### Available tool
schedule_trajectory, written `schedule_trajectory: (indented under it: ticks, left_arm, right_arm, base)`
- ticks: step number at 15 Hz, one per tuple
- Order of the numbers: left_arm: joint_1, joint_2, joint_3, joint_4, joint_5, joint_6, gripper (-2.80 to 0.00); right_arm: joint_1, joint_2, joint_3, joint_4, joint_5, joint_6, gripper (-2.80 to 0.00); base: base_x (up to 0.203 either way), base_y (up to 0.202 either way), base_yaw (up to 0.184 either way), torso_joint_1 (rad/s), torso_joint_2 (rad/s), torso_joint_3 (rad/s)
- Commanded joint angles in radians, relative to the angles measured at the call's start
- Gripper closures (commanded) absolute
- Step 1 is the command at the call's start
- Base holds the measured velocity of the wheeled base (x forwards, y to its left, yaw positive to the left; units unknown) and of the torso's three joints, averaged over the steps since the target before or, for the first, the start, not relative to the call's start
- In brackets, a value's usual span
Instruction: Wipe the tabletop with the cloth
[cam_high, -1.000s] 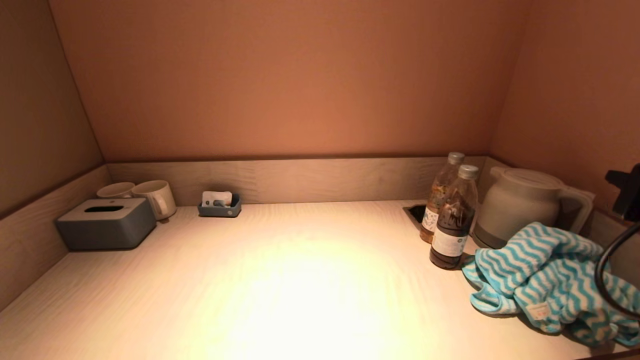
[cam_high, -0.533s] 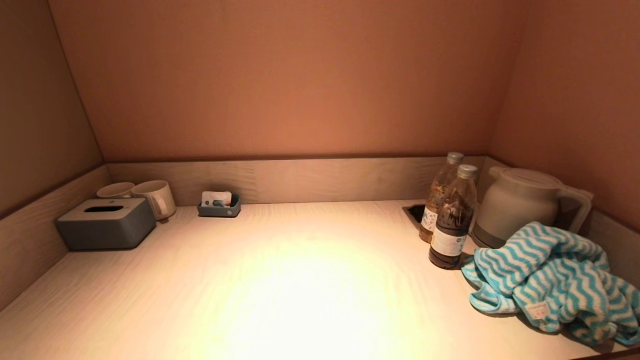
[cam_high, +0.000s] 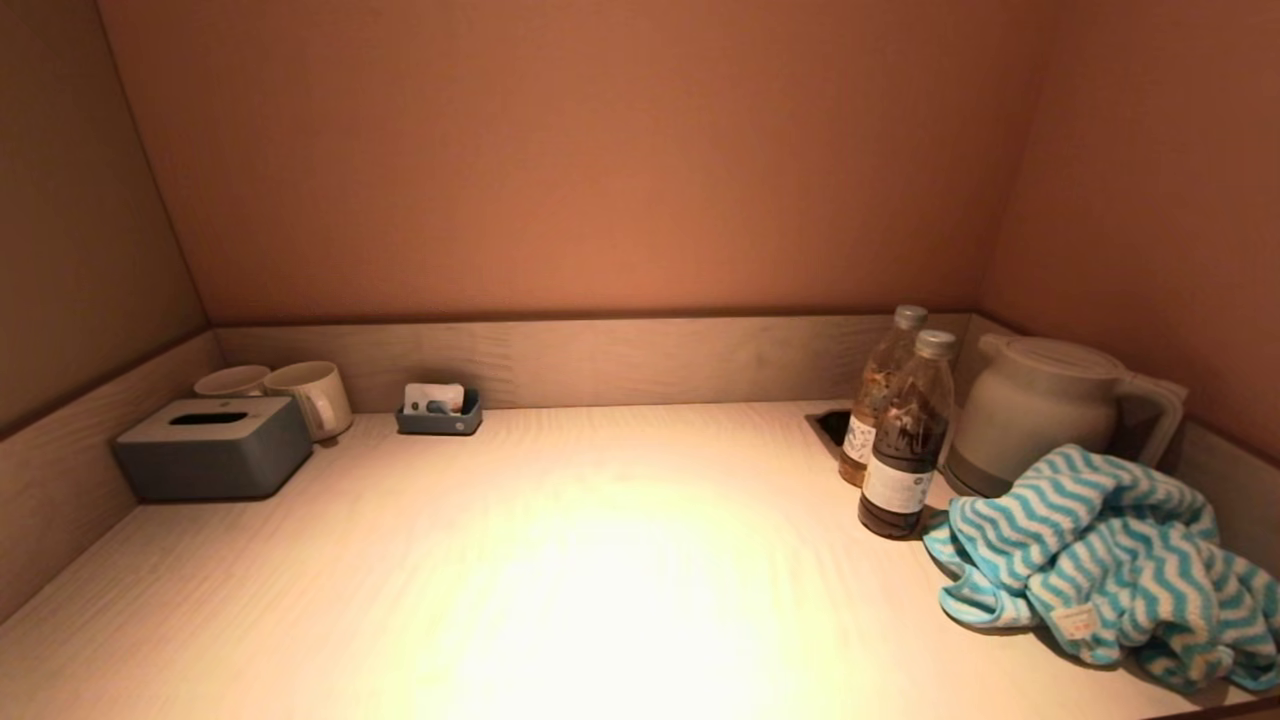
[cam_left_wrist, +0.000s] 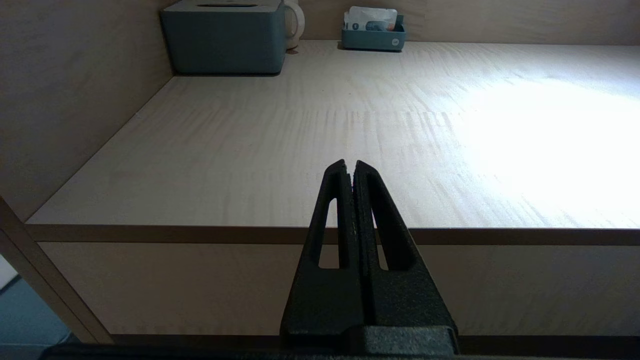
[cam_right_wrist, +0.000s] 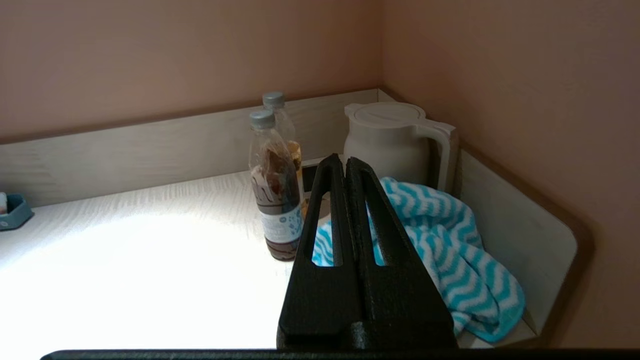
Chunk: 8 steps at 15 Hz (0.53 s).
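A crumpled cloth (cam_high: 1105, 560) with blue and white zigzag stripes lies on the pale wooden tabletop (cam_high: 600, 560) at the front right, in front of a kettle. It also shows in the right wrist view (cam_right_wrist: 460, 260). My right gripper (cam_right_wrist: 346, 160) is shut and empty, held back from the cloth near the table's front edge. My left gripper (cam_left_wrist: 349, 164) is shut and empty, in front of the table's front edge on the left side. Neither gripper shows in the head view.
Two bottles (cam_high: 905, 440) and a white kettle (cam_high: 1040, 405) stand at the back right beside the cloth. A grey tissue box (cam_high: 212, 447), two mugs (cam_high: 310, 395) and a small grey tray (cam_high: 438, 410) stand at the back left. Low wooden walls edge the table.
The right arm's dark parts at the right edge of the head view a second ago have moved out of that view. The cloth has not moved.
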Motion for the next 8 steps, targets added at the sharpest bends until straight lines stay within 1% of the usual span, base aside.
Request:
schedule_trajectory:
  ticks: [1, 3, 8]
  left_arm:
    - [0.0, 0.0, 0.0, -0.001, 0.0, -0.001, 0.0]
    - [0.0, 0.0, 0.0, -0.001, 0.0, -0.001, 0.0]
    - [0.0, 0.0, 0.0, -0.001, 0.0, -0.001, 0.0]
  right_arm:
    - [-0.008, -0.073, 0.047, -0.001, 0.009, -0.011, 0.0]
    - [-0.024, -0.118, 0.08, 0.001, 0.053, -0.015, 0.0]
    - [-0.025, -0.241, 0.145, 0.001, 0.066, -0.016, 0.0]
  base:
    - [0.0, 0.0, 0.0, 0.0, 0.0, 0.0]
    - [0.0, 0.0, 0.0, 0.0, 0.0, 0.0]
    - [0.0, 0.0, 0.0, 0.0, 0.0, 0.0]
